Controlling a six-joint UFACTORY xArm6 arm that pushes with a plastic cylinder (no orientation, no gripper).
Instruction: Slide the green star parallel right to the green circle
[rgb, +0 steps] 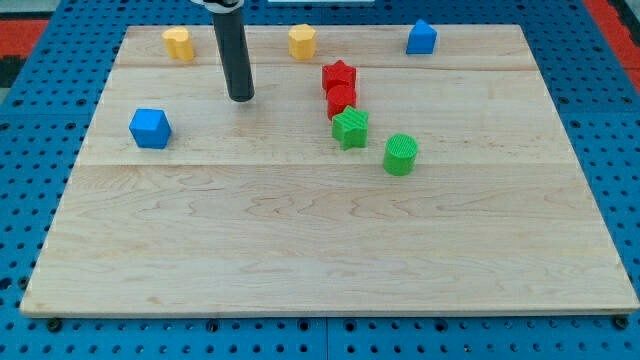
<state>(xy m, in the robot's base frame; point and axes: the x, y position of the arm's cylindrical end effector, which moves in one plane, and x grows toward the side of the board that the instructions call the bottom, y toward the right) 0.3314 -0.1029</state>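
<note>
The green star (350, 128) lies near the board's middle, just up and to the left of the green circle (401, 155); a small gap separates them. A red round block (341, 101) touches the star from above, and a red star (339, 76) sits above that. My tip (240, 98) rests on the board well to the left of the green star and slightly higher in the view, touching no block.
A blue cube (150, 128) sits at the left. A yellow block (178, 43) and a yellow hexagon (302, 41) lie along the top edge, with a blue block (421, 38) at the top right. The wooden board (320, 250) lies on a blue perforated table.
</note>
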